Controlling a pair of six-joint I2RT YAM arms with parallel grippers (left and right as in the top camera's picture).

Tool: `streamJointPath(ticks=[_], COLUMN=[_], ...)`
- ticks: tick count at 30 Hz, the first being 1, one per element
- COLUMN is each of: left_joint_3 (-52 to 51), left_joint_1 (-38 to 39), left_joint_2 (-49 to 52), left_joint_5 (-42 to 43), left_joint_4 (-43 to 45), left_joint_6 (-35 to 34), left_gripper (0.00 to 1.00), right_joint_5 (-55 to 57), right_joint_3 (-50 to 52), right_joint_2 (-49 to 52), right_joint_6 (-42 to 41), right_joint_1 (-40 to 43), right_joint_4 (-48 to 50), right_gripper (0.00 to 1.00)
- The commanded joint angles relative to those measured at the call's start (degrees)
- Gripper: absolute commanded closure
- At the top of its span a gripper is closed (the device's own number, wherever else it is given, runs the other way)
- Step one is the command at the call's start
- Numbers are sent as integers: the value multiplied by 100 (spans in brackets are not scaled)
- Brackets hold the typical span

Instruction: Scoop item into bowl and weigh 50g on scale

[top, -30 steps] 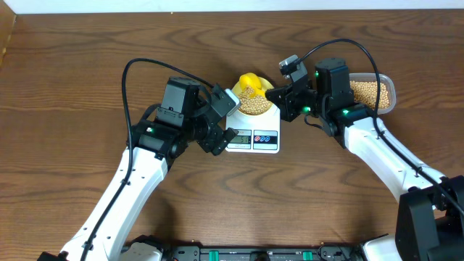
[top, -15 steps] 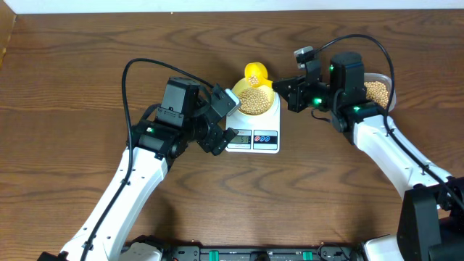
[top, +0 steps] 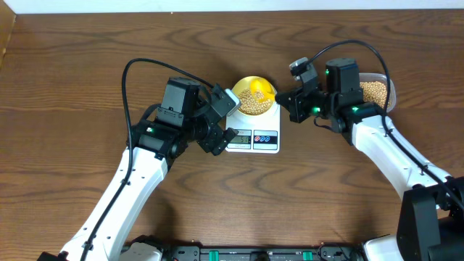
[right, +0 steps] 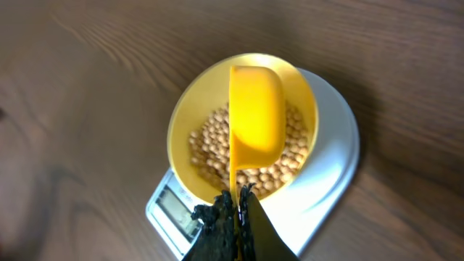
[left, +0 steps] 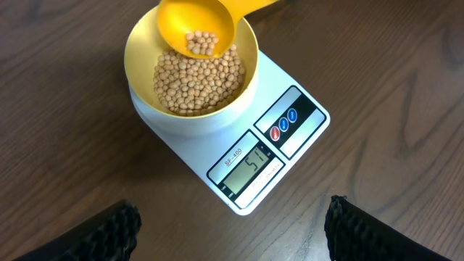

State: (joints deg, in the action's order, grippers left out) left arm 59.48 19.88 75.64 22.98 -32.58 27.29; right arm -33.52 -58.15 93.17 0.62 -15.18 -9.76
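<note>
A yellow bowl (left: 138, 51) full of tan beans (left: 197, 78) stands on the white scale (left: 290, 138), whose display seems to read 51. My right gripper (right: 236, 199) is shut on the thin handle of a yellow scoop (right: 255, 116). The scoop (left: 196, 29) hangs over the bowl's far side with a few beans in its cup. My left gripper (left: 232, 217) is open and holds nothing; it hovers at the left edge of the scale. From overhead, the bowl (top: 246, 87) sits between the left gripper (top: 220, 125) and the right gripper (top: 286, 98).
A clear tub of beans (top: 375, 90) sits at the back right, partly hidden behind my right arm. Black cables arch over both arms. Bare brown wood table (top: 87, 65) surrounds the scale.
My right gripper pulled back to the right with the scoop lifted beyond the bowl, then came toward the front of the table, so the scoop is over the bowl again. The left arm has stayed still.
</note>
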Motion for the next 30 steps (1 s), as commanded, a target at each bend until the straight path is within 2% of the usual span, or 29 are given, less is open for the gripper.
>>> streamJointPath(ticks=[1,18,30], left_joint_3=[-39,-39,-39], left_joint_1=[-26,-26,-26], left_joint_2=[-42,-42,-42], left_joint_5=[-7,-7,-7], left_joint_4=[2,2,2], left_joint_6=[76,74,76], left_gripper=[16,16,16], right_joint_5=[415,533,-284], right_joint_3=[-109,-109,-109], right_joint_2=[50,391,391], right_joint_6=[573,673,632], right_joint_1=[-90,-479,-501], right_joint_4=[-11,39,9], right_gripper=[99,99,99])
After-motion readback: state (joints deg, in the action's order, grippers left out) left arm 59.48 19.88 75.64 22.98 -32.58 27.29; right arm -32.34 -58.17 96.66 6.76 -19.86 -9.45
